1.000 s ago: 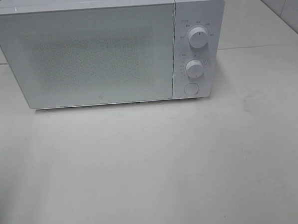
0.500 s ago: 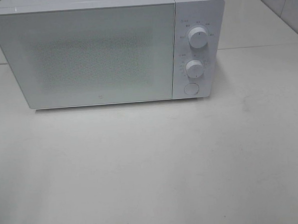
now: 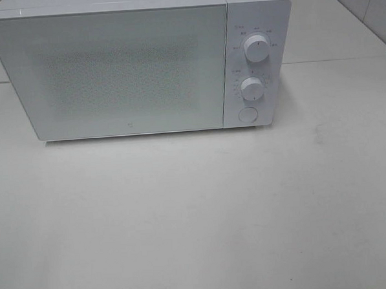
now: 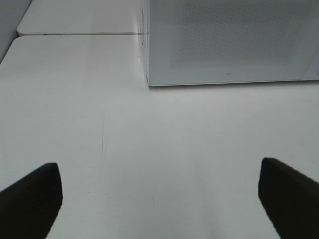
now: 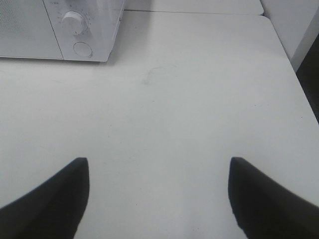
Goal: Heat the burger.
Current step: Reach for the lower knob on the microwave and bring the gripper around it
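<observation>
Nothing has moved since the earlier frames: microwave door [image 3: 111,71] shut, left gripper [image 4: 158,167] and right gripper [image 5: 158,162] over the table [image 3: 197,222], jaws released and empty. The burger shows in no view and may be inside. The step looks like a pause, and the next move probably calls for pressing the door button [image 3: 247,114].

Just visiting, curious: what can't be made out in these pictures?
- Inside the white box-shaped microwave oven: high view, its shut frosted door hides it; no burger shows anywhere.
- Print around the white round dials: high view, too small.
- Wrist views: left pincer and right pincer show only dark tips; the edge cuts the rest.
</observation>
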